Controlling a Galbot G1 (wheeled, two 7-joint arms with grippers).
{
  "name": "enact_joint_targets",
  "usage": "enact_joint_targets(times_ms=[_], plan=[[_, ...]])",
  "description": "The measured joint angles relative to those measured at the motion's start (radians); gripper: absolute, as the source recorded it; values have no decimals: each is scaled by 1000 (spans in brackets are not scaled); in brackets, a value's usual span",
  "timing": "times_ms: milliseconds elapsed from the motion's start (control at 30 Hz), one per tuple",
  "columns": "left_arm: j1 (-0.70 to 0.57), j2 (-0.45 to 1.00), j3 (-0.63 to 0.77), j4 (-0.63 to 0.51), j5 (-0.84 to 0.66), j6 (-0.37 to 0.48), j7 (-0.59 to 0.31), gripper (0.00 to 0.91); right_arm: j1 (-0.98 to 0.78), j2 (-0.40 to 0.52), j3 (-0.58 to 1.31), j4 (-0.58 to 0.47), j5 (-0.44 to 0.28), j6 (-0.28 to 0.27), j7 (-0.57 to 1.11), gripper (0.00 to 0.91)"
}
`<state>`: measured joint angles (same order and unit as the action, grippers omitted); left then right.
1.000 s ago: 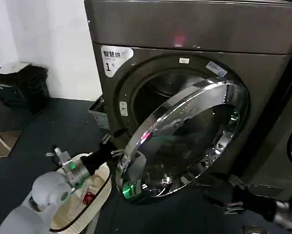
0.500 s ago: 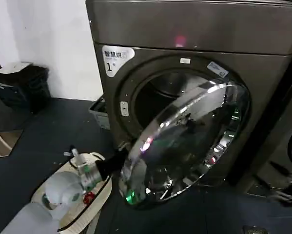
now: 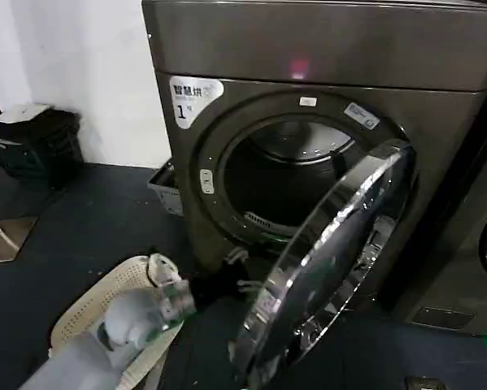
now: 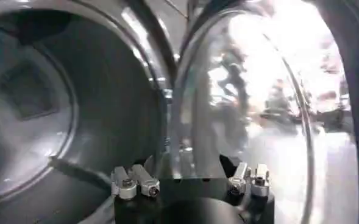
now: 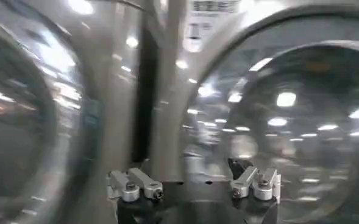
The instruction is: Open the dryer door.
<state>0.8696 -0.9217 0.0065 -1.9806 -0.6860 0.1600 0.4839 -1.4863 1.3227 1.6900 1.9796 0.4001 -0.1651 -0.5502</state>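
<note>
Nearest us, our left arm reaches forward and low, over a pale basket [image 3: 80, 313] on the dark floor. Our left gripper [image 4: 191, 185] has its jaws spread wide, holding nothing. Straight ahead of those jaws stands the free edge of the door [image 3: 328, 268], its chrome ring just beyond the fingertips [image 4: 133, 181] and not touching them. To one side of the jaws lies the drum opening; to the other, the door's shiny face.

Our right gripper [image 5: 194, 182] also has its jaws apart and empty, facing blurred chrome and glass.

Farther off, the door hangs swung well out from the dryer [image 3: 308, 49], exposing the dark drum [image 3: 288, 175].
</note>
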Motion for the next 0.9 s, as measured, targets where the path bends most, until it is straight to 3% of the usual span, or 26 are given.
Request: enact_joint_targets(times_ms=[233, 900], plan=[[-48, -37, 93, 32, 31, -21, 11, 907, -35, -42, 103, -28, 4, -6, 149, 907], [-212, -173, 347, 154, 30, -47, 0, 907, -103, -65, 319, -31, 71, -25, 260, 907]])
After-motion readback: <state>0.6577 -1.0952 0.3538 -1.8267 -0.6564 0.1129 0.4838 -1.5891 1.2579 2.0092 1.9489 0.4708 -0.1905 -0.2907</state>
